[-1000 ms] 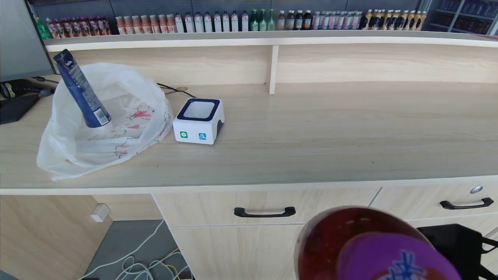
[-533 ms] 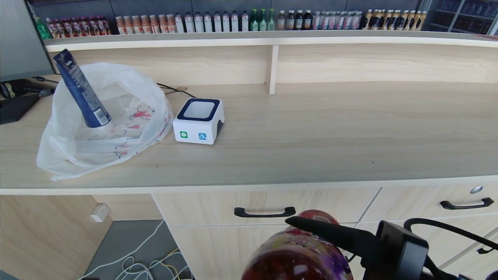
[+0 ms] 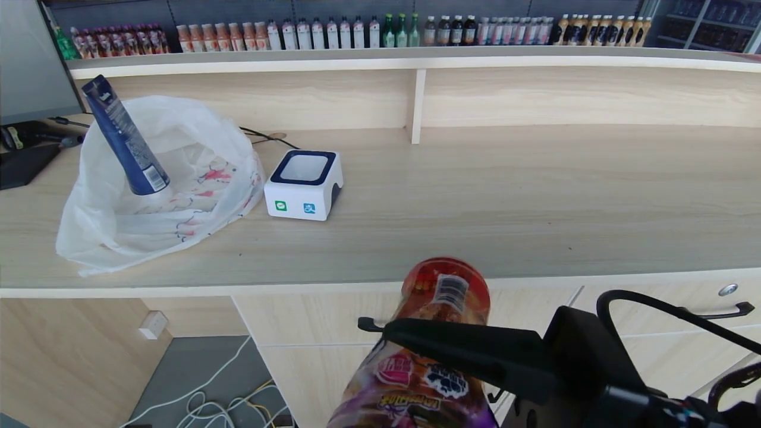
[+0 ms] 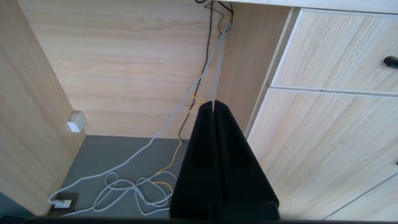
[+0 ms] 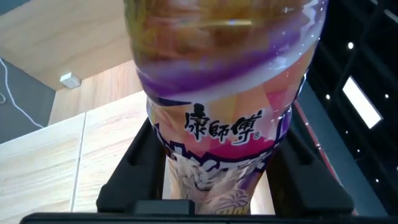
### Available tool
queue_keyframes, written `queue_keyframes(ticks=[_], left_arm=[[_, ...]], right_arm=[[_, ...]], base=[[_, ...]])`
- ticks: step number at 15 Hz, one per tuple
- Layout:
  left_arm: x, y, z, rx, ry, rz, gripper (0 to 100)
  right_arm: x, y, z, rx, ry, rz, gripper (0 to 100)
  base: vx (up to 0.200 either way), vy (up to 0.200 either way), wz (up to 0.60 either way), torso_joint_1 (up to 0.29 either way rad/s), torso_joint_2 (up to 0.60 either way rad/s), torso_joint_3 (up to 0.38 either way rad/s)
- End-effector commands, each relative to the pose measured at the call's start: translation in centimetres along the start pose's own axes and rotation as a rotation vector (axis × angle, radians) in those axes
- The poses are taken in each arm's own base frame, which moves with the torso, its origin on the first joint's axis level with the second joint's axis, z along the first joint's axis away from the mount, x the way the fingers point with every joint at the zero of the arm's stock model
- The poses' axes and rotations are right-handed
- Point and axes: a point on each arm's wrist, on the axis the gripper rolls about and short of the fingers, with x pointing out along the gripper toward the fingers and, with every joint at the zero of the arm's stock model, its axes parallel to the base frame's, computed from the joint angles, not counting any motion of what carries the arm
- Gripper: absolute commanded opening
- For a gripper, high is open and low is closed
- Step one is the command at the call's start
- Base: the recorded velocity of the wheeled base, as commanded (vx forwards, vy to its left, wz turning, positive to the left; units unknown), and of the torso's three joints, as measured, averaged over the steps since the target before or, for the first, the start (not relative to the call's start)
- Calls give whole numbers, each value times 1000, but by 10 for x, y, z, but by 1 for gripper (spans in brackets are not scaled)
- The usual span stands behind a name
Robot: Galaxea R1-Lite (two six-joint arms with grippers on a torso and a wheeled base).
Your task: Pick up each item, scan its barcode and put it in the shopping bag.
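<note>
Purple-labelled bottle clamped in right claw at 6 o'clock, below bench edge, barcode up: scan step, I'd say, next needs barcode turned onto scanner at 10 o'clock; left claw pinched together, holding nothing.

Light wood counter; upright divider under raised ledge. Drink bottles in row on far shelf. Monitor at counter's left end. Drawers below: black handle, round lock. White socket on panel, loose cables on grey floor.
</note>
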Motion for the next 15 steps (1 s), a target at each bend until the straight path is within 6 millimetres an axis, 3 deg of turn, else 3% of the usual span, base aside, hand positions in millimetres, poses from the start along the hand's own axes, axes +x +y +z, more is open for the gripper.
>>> queue_keyframes(ticks=[1,15], left_arm=[[0,0,0,0,0,0,0],[0,0,0,0,0,0,0]], right_arm=[[14,3,-2,-32,-2,9,0],[21,6,-4,-53,9,12,0]], base=[[0,0,0,0,0,0],[0,0,0,0,0,0]])
